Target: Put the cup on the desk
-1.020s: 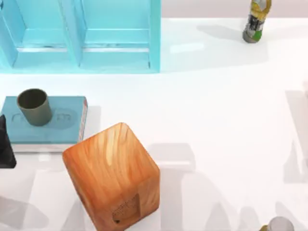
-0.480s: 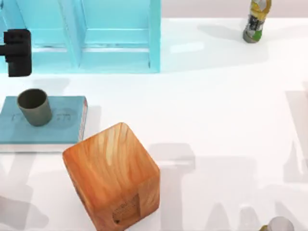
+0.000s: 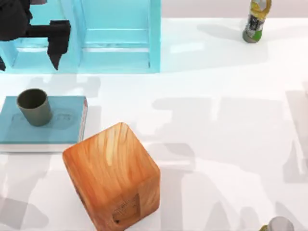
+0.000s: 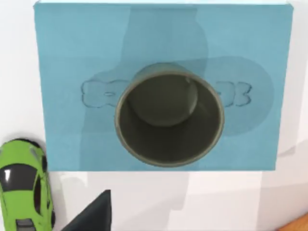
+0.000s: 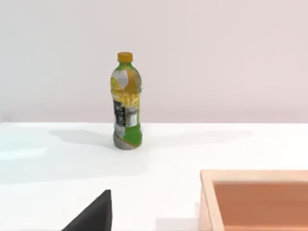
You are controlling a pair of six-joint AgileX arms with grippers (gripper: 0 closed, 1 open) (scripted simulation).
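hovering left gripper (image 3: 28,62) over the cup, jaws spread wide, holding nothing, cup (image 3: 34,106) upright on book (image 3: 62,125)

The top camera looks down at a slant on the desk (image 3: 216,120) from high above. The left wrist camera looks down from close above the cup (image 4: 169,115) on the book (image 4: 62,48); the top view shares both. The right wrist camera looks level across the desk toward the bottle (image 5: 126,102).
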